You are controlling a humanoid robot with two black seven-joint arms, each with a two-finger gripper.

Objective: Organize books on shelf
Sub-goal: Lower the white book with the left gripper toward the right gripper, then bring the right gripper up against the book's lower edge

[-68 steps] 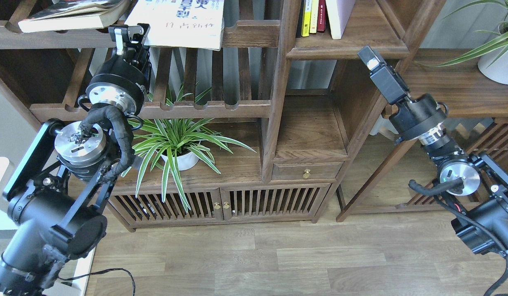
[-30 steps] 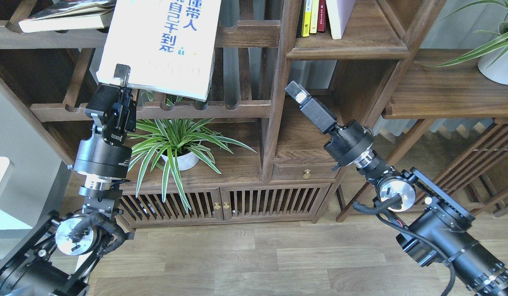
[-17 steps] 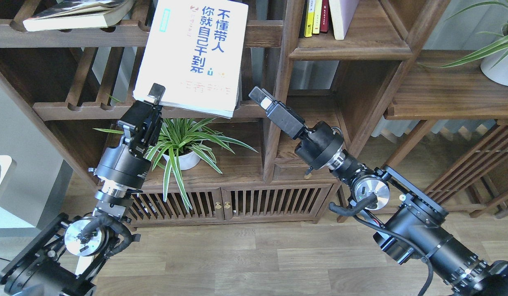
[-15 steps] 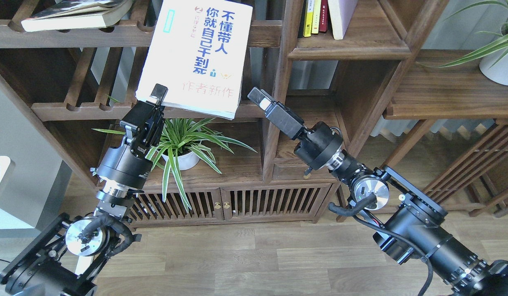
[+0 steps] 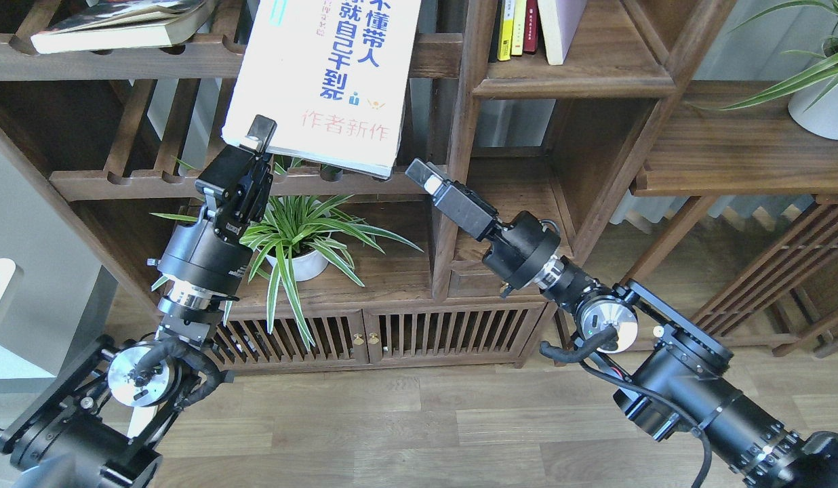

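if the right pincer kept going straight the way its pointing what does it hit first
Probably the white book that the left pincer holds. The right pincer points up and to the left, with its tip just right of the book's lower right corner. Depth is unclear from this one view, so it might pass in front.

On the white book (image 5: 324, 81) we read large blue Chinese characters in vertical columns, cut off by the top edge of the view: 懂带人, 就自己干到 and a last character we cannot make out. Below these columns, near the cover's lower edge, stands a row of smaller red characters, 作者新作. A green strip at the cover's upper left carries print too small to read. Right of the white book, the yellow and red spines (image 5: 516, 27) bear lettering we cannot read.
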